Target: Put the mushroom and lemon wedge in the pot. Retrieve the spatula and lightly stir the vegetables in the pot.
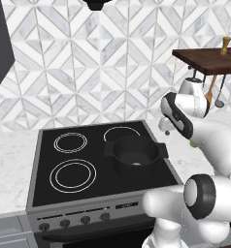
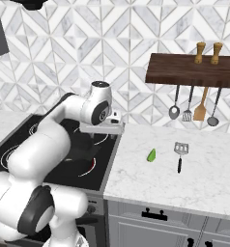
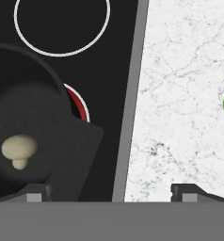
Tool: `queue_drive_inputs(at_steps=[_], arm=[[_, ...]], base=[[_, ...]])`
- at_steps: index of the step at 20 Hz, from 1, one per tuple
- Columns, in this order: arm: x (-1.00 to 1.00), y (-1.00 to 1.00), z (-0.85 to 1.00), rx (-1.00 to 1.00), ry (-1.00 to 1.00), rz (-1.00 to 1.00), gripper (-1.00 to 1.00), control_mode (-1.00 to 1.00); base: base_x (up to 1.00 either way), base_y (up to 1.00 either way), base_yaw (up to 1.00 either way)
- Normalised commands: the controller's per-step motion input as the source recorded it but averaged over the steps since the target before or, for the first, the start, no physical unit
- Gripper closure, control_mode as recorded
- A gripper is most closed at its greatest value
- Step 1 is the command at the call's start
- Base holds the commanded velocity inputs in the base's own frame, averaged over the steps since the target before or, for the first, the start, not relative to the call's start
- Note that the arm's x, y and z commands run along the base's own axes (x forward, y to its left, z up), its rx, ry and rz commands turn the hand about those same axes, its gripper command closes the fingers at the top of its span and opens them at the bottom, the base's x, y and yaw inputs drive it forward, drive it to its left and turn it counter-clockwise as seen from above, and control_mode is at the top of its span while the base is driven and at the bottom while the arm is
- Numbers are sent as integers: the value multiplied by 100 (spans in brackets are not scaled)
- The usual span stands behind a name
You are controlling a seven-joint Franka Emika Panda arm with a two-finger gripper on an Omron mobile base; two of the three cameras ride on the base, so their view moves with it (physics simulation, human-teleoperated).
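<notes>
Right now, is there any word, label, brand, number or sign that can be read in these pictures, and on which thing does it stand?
None can be read.
Stove: its front panel has knobs and small pale marks, too small and blurred to read.
Pot, spatula, wooden shelf: no text shows on them.

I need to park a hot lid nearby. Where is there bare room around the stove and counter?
Bare marble lies between the stove edge and the lemon wedge, and in front of the spatula. The two left burners are free. The pot crowds the right burner.
</notes>
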Motion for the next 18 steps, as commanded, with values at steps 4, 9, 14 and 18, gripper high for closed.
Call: queue_drive_inputs(at_steps=[4, 9, 14, 18], arm=[[0, -36, -2, 0, 0, 0, -100, -100], [0, -39, -3, 0, 0, 0, -100, -100], [0, -42, -2, 0, 0, 0, -100, -100], [0, -40, -3, 0, 0, 0, -100, -100]], base=[[0, 0, 0], [0, 0, 0], [0, 0, 0], [0, 0, 0]])
